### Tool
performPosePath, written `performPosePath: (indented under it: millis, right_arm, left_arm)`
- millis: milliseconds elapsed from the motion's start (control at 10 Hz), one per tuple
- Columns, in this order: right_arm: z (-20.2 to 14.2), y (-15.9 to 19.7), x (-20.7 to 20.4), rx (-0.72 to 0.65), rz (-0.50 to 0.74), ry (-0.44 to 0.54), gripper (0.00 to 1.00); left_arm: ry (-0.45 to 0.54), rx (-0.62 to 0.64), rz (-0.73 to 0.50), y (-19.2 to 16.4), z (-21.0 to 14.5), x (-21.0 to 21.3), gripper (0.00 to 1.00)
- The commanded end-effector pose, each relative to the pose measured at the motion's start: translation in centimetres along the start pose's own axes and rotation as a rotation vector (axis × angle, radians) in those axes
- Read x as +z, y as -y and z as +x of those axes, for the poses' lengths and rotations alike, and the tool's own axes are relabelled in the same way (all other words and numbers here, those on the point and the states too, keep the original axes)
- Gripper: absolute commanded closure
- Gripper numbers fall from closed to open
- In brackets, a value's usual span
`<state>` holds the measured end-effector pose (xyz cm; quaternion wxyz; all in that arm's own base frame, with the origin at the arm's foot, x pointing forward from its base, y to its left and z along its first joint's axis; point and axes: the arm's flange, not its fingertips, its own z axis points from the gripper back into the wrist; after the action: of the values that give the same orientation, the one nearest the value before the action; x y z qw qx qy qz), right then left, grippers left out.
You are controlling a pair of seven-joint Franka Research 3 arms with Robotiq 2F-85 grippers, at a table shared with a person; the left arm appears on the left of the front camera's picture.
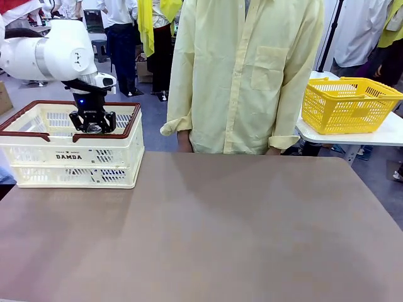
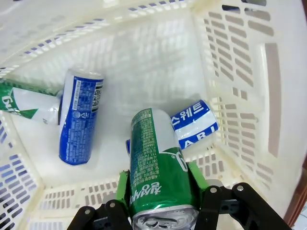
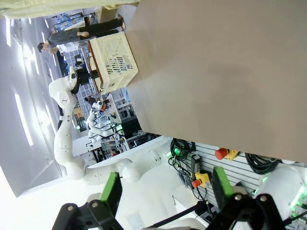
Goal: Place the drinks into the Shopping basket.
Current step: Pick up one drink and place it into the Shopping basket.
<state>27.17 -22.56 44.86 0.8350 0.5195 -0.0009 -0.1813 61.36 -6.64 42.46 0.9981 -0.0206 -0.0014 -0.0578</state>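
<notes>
Left end effector (image 1: 93, 123): it hung inside the top of the Shopping basket (image 1: 38, 148), pointing down, with its green pads (image 2: 197, 175) pressed against both sides of a green can (image 2: 154, 177).
Green can: gripped near its silver top, which sat closest to the wrist; the body ran away from the end effector toward the basket floor, above the cans lying there.
Blue can with white panel (image 2: 194, 123): it lay on the basket floor just beyond the held can's far end and partly behind it, toward the slotted wall at the right of the left wrist view.
Second blue can (image 2: 79, 115): on its side on the floor, farther off, to the left of the end effector's line.
Second green can (image 2: 24, 103): lying beyond that one, touching its end, against the left wall.
Right end effector (image 3: 163, 191): fingers spread wide with nothing between them, held off the bench (image 1: 220, 233) edge, well apart from the basket.
Person (image 1: 245, 75): standing at the far side of the bench, beside the basket.
</notes>
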Motion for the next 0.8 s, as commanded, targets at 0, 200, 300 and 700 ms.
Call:
performPosePath:
  millis: [0,200,300,700]
  right_arm:
    - [-0.22,-0.14,-0.01,-0.003,0.000,-0.004,0.00]
    - [-0.22,-0.14,-0.01,-0.003,0.000,-0.004,0.00]
    - [-0.22,-0.14,-0.01,-0.003,0.000,-0.004,0.00]
    - [-0.22,-0.14,-0.01,-0.003,0.000,-0.004,0.00]
  left_arm:
    - [0.020,0.017,0.004,0.11,-0.61,0.43,1.00]
    - [0.006,0.021,0.001,0.19,-0.43,0.00,0.95]
    - [0.004,0.030,0.001,0.20,-0.38,-0.09,0.47]
    - [0.003,0.033,-0.002,0.20,-0.26,0.37,0.00]
